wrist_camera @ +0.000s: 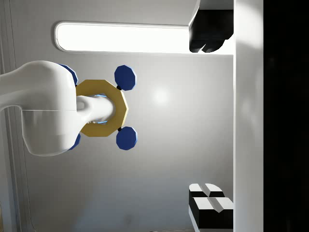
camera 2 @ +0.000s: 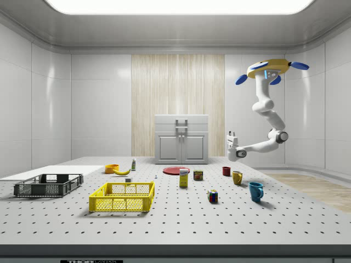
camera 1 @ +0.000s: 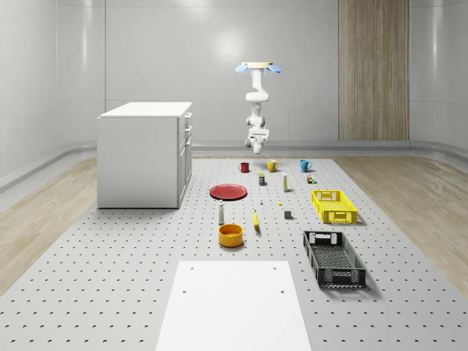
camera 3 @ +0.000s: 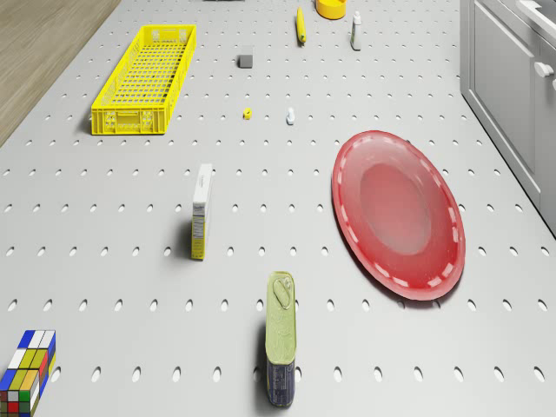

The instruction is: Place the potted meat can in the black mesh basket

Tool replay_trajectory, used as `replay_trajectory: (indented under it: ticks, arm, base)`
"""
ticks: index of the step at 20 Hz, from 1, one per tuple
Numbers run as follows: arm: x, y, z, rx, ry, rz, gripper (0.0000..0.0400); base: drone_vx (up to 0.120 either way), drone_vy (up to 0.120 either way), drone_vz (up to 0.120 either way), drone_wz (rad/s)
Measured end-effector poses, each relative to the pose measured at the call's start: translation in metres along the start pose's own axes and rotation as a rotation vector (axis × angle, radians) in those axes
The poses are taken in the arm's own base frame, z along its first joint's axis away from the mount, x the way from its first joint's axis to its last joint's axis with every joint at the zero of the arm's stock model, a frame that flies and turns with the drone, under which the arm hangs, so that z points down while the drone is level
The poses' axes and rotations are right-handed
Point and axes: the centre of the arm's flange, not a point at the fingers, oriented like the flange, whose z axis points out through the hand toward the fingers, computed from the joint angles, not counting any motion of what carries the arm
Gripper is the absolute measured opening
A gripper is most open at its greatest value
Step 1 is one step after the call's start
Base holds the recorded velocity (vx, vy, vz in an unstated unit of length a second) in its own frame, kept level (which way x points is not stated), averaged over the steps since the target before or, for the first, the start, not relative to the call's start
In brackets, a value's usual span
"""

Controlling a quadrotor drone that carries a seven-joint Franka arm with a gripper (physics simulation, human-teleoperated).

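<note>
The room has pale grey panelled walls (camera 1: 146, 51) that curve into the floor at the base. One tall panel of vertical light-wood slats (camera 1: 373, 69) breaks the far wall. The floor around the edges is light wood plank (camera 1: 44, 219), and a large grey perforated platform (camera 1: 110, 292) covers the middle, with a plain white slab (camera 1: 232, 307) laid on it. A white cabinet (camera 1: 142, 155) with drawers stands on the platform. A long ceiling light panel (camera 2: 175, 5) glows overhead.
</note>
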Motion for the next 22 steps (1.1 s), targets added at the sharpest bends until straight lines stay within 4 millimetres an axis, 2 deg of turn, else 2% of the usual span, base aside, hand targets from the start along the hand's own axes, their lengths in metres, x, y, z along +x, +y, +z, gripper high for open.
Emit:
replay_trajectory:
  ticks: [7,12,15,18,22]
  arm:
    - [-0.015,-0.014,0.002,-0.144,0.151,-0.004,0.04]
    - [-0.04,-0.038,0.017,-0.411,0.422,-0.011,0.04]
    - [-0.059,-0.057,0.045,-0.685,0.696,-0.018,0.04]
    - [-0.071,-0.068,0.091,-1.037,1.045,-0.026,0.04]
    - [-0.061,-0.057,0.153,-1.502,1.506,-0.036,0.04]
  base:
    - [0.12,0.0,0.0,0.0]
    - [0.12,0.0,0.0,0.0]
    - [0.12,0.0,-0.08,0.0]
    - [0.12,0.0,-0.093,0.0]
    - [0.12,0.0,-0.12,0.0]
